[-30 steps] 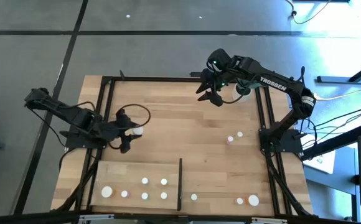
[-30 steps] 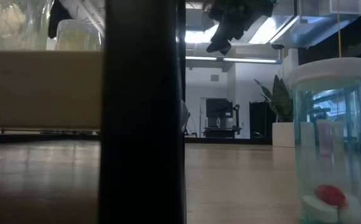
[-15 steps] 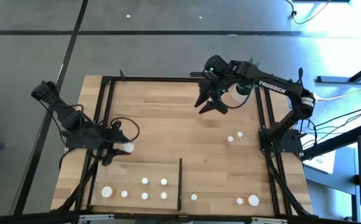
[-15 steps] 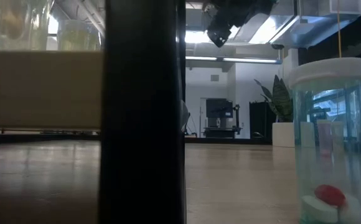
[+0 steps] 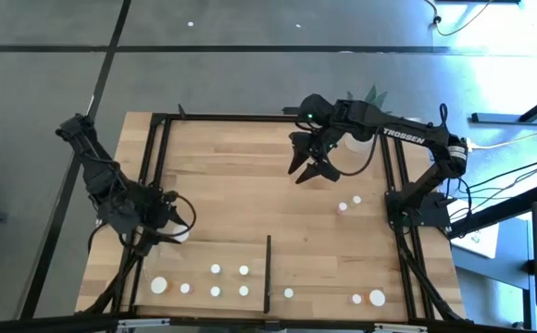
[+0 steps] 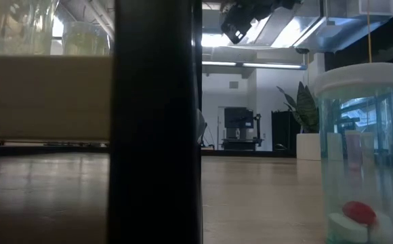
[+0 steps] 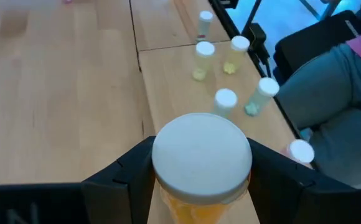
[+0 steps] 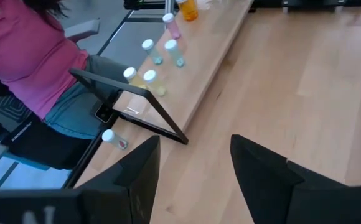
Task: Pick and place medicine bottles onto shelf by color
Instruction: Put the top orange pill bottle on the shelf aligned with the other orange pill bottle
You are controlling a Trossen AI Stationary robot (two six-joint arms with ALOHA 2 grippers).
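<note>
From overhead, the left claw holds a bottle just short of the shelf edge, while the right claw hangs released over open desk; its wrist view shows a light, slippery orange bottle clenched below the cap, small bottles crowding ahead.

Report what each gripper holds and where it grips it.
The left gripper holds an orange bottle, its fingers either side just under the white cap. The right gripper is open and empty.
</note>
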